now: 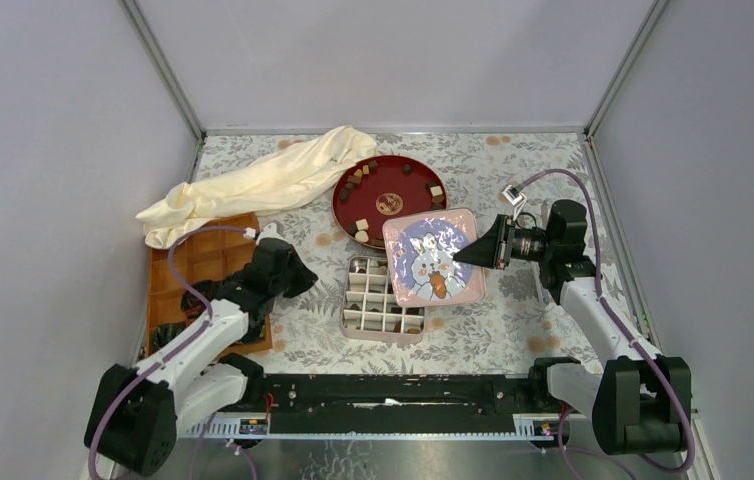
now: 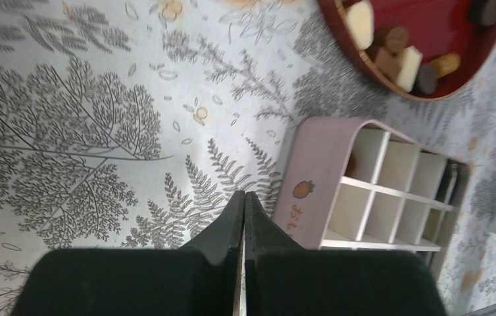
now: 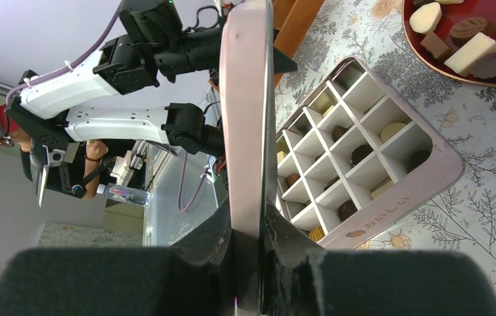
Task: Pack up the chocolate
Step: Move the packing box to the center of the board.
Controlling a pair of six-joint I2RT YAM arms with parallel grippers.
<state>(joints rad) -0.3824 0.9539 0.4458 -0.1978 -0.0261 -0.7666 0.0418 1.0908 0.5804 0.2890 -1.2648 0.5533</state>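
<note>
The rabbit-printed lid (image 1: 433,260) is clamped by the right gripper (image 1: 459,255) partly over the partitioned box (image 1: 383,338) — likely for closing — the left gripper (image 2: 244,201) shut, empty.

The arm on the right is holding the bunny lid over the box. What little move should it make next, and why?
Probably line the lid up over the box, to close it. The right gripper grips its edge, and it covers the box's far corner, and the cells in view hold chocolates, though more chocolate sits on the red plate.
</note>
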